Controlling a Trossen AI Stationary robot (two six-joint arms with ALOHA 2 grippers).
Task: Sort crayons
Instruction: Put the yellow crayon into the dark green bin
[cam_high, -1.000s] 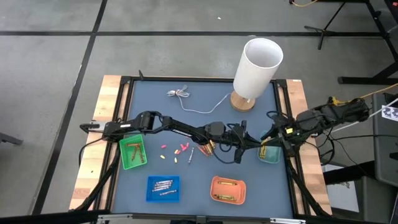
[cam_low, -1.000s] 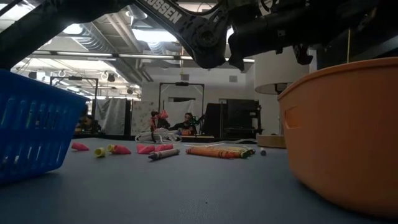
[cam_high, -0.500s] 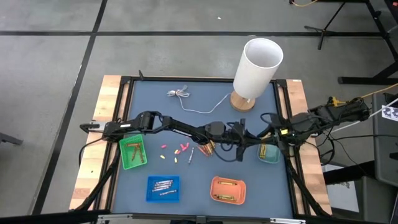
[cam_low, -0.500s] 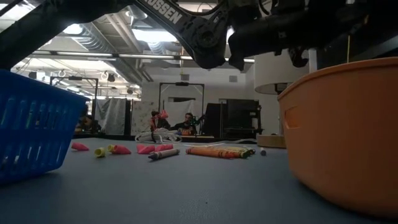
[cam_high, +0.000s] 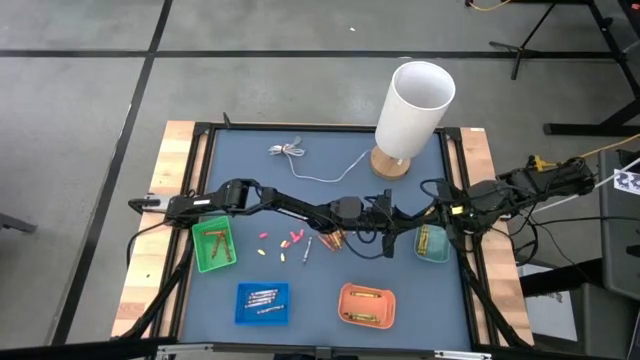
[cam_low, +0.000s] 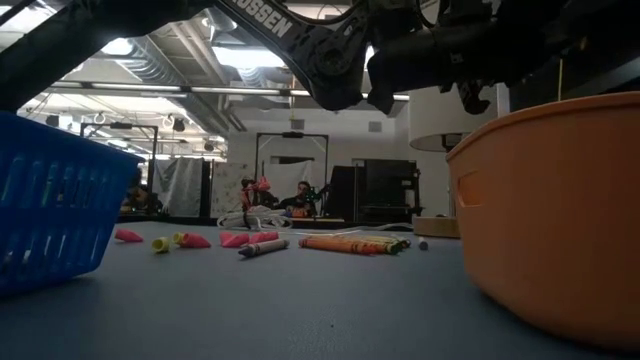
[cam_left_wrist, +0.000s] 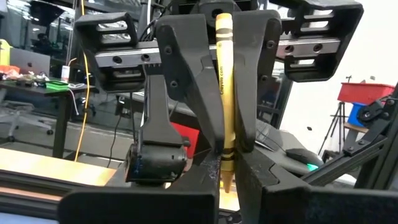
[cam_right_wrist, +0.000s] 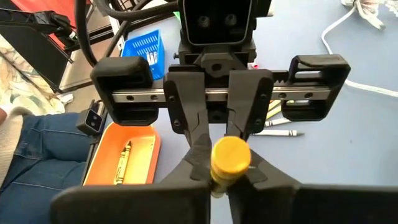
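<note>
Over the table's right side my two grippers meet on one yellow crayon. My left gripper comes from the table's left, and its fingers are on the crayon's pointed end. My right gripper comes from the right and is shut on the same crayon, whose flat end faces its wrist. In the high view they meet at my left gripper and my right gripper. Loose pink, red and yellow crayons lie on the blue mat, and an orange and yellow bunch lies under my left arm. My left gripper pinches the yellow crayon's pointed end between its two fingers, coming about level from the table's left. The crayon sticks out beyond the fingertips, lifted clear of the table. My right gripper pinches the same crayon near its dark band between its two fingers. It comes from the table's right, slanting down. The crayon lies along the fingers, its flat end back toward the wrist.
A green tray, a blue tray, an orange tray and a clear tray with yellow crayons stand on the mat. A tall white cylinder on a wooden base and a white cable sit at the far side.
My right gripper has shut on the yellow crayon that my left gripper holds out. Both hands have stayed over the table's right side, each with a slight turn of the wrist. The crayons on the mat have not moved.
</note>
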